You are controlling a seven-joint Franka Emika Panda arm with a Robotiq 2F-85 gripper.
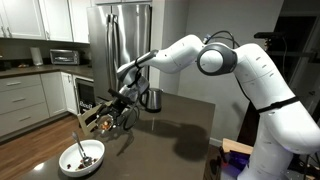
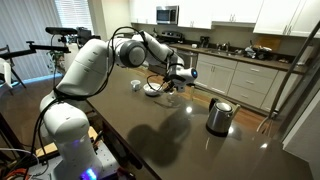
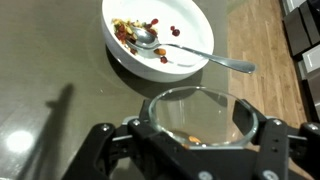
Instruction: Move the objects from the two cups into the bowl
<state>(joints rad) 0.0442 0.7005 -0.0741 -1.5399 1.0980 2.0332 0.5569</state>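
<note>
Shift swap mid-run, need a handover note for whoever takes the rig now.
Pincer: shut on the clear glass, held above the table beside the bowl.
Bowl: holds a spoon and some bits.
Glass: a few bits lie at its bottom.
Whitish cup: on the table near the bowl; contents not visible.
Left: tip the glass into the bowl, then check the whitish cup.

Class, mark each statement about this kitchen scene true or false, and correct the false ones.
1. The pincer grips the clear glass. True.
2. The white bowl is empty. False: it holds a spoon and reddish bits.
3. A few orange bits lie inside the glass. True.
4. The steel kettle sits inside the bowl. False: it stands apart from it on the dark table.
</note>
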